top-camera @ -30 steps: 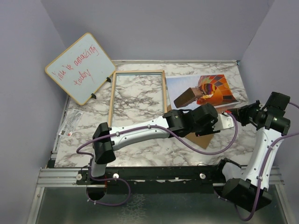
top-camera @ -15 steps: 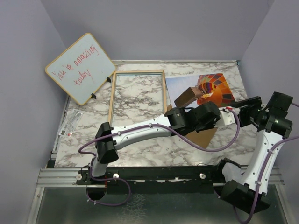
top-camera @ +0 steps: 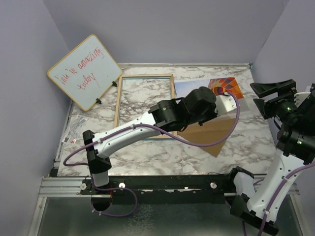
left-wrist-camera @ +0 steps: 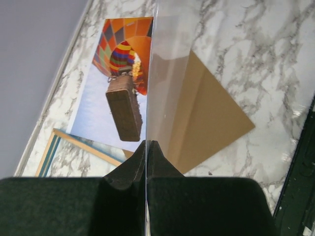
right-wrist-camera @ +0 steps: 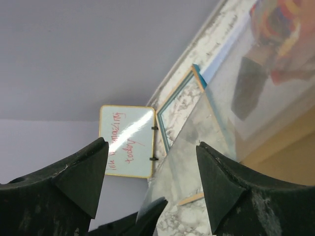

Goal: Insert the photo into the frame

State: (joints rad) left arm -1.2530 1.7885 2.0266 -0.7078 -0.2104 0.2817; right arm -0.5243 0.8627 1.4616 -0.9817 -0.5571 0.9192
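The photo of a hot-air balloon lies face up at the back right of the table, and the left wrist view shows the photo beyond my fingers. The frame lies flat, pale wood up, left of the photo; one corner of the frame shows a blue edge. My left gripper is shut on a thin clear pane, held edge-on above the photo. The pane also shows ahead of my right gripper, which hangs open and empty, raised at the far right.
A brown backing board lies on the marble table under the pane. A whiteboard with red writing leans at the back left. A small plastic bag lies at the left edge. Walls enclose three sides.
My right gripper let go of the pane, opened wide and rose away to the right. My left gripper closed on the pane and carried it back and to the left.
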